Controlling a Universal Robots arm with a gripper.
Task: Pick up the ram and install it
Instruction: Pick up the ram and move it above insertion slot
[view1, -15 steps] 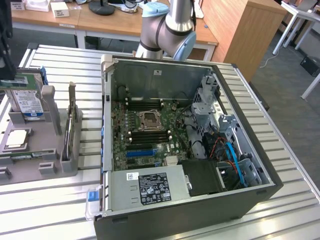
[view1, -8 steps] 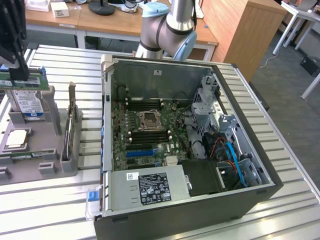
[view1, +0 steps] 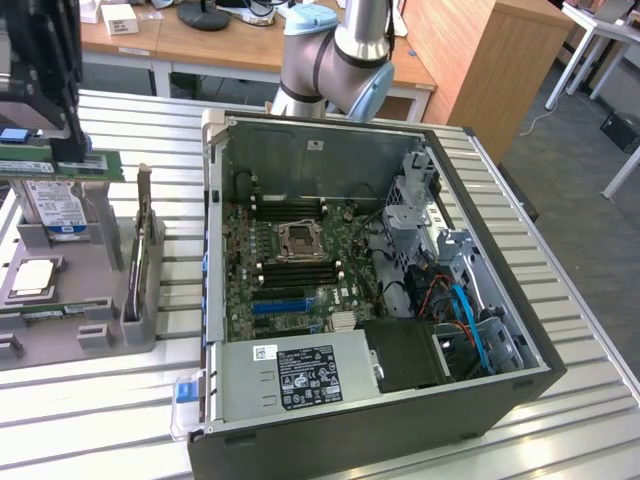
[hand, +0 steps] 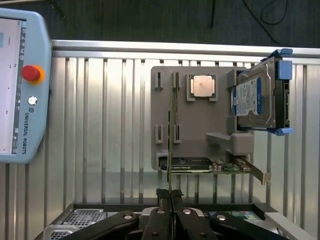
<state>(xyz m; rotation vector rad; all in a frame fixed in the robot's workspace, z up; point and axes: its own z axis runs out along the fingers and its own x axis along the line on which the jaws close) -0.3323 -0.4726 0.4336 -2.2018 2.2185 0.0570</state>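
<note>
Closest to the wrist camera is the black two-finger pincer, its fingers pressed together on the ram, a long thin green circuit-board stick (from the wrist it is seen edge-on, so it looks like a line only). Below the stick lies the grey plastic holder plate. In the exterior view the stick hangs raised above this plate, not in its grooves. On the same plate are a square silver processor chip and a metal hard drive with a blue-white label, standing on edge. The plate sits on the slatted metal worktop.

Farther off, toward the exterior view's right, the open black computer case lies well apart from the stick. Long black memory slots show on its green motherboard.

I judge the picking step done and the installing not yet begun. Installing calls for the stick's long edge parallel over one slot, then a straight, even push.
</note>
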